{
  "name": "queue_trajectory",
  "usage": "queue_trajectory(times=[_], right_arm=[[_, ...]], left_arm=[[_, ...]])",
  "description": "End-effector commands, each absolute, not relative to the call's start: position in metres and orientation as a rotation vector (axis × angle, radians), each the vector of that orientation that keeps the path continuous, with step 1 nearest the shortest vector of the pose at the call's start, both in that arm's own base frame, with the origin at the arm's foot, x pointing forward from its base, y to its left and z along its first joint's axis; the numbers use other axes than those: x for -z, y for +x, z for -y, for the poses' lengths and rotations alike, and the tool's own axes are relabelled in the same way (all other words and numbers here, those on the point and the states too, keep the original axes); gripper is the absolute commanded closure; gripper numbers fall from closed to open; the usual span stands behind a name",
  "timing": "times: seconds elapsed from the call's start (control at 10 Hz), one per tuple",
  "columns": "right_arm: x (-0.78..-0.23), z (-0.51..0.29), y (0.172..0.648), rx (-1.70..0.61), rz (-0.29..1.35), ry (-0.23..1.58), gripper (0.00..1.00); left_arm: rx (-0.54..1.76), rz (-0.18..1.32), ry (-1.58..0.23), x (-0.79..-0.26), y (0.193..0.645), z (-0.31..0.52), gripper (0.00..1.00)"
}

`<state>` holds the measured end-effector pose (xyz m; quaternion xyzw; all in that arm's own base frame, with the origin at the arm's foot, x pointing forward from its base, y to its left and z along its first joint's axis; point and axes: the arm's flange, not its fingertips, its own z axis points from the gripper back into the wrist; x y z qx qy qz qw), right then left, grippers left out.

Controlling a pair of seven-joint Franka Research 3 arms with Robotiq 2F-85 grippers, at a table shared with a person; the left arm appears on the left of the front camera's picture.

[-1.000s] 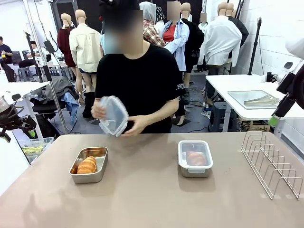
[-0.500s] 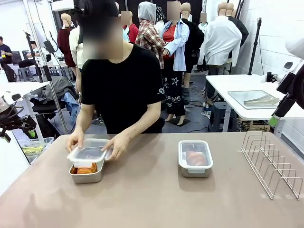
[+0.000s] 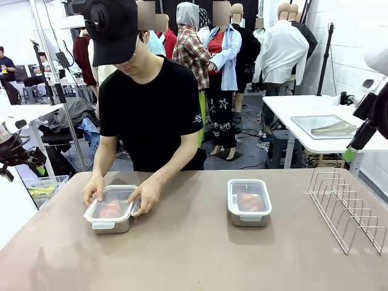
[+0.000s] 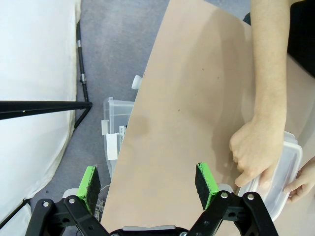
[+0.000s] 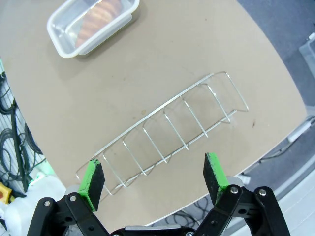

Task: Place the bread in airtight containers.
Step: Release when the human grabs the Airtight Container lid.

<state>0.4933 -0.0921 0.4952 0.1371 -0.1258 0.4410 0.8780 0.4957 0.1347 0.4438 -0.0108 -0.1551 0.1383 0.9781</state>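
Fingers: both apart, empty | hands [image 3: 115,193] pressing lid [image 3: 111,206] onto container [image 3: 112,225]

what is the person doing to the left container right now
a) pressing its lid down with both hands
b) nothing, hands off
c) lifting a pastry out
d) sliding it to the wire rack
a: both of the person's hands rest on the clear lid covering the left container.
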Motion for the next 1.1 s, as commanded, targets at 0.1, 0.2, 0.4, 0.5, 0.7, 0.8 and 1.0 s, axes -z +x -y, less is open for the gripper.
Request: queue_trajectory(times=[0.1, 0.2, 0.4, 0.5, 0.7, 0.8, 1.0], right_arm=[[-0.4963, 0.0942, 0.4968, -0.938, 0.252, 0.288, 0.0], [-0.4963, 0.0942, 0.4968, -0.938, 0.252, 0.288, 0.0], [-0.4963, 0.0942, 0.4968, -0.938, 0.252, 0.288, 0.0], [-0.4963, 0.0942, 0.4968, -0.938, 0.252, 0.288, 0.0], [-0.4963, 0.0942, 0.4968, -0.938, 0.252, 0.288, 0.0], [-0.4963, 0.0942, 0.4968, -0.938, 0.252, 0.288, 0.0], [-0.4963, 0.0942, 0.4968, -0.938, 0.252, 0.288, 0.0]], left_arm=[[-0.281, 0.314, -0.02, -0.4446, 0.495, -0.1363, 0.0], [-0.281, 0.314, -0.02, -0.4446, 0.495, -0.1363, 0.0], [-0.281, 0.314, -0.02, -0.4446, 0.495, -0.1363, 0.0], [-0.281, 0.314, -0.02, -0.4446, 0.495, -0.1363, 0.0], [-0.281, 0.314, -0.02, -0.4446, 0.495, -0.1363, 0.0], [-0.281, 0.314, -0.02, -0.4446, 0.495, -0.1363, 0.0], [-0.281, 0.314, -0.02, -0.4446, 0.495, -0.1363, 0.0]])
